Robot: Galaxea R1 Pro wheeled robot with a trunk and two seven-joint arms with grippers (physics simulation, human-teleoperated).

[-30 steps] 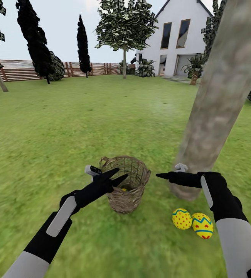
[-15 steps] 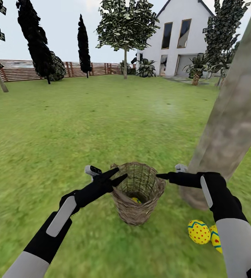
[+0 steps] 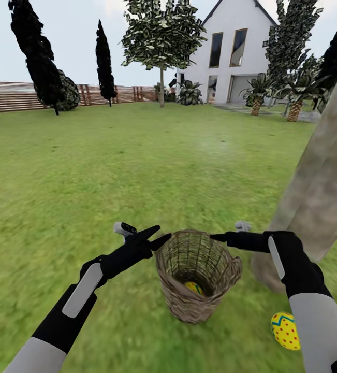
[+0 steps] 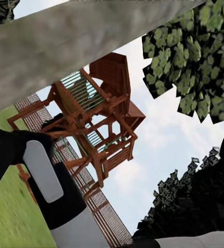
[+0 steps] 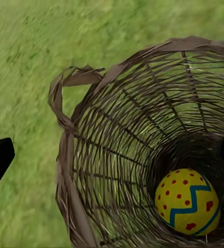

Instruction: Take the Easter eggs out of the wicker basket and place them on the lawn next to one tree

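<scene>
Inside woven wicker basket [image 3: 199, 274]: dotted Easter egg [image 5: 187, 201].

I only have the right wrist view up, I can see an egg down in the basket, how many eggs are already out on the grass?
Observer: In the head view one Easter egg lies on the lawn, partly hidden behind the right forearm. I can't tell whether another sits behind that arm.
Operator: Is it near a tree?
Observer: Yes, the thick pale tree rises just beyond it, its base beside the right arm.
Operator: Where's my left claw?
Observer: The left claw hangs open at the wicker basket rim, on the side away from the trunk.
Operator: And the right claw?
Observer: The right claw points at the opposite rim; its opening I can't judge.
</scene>
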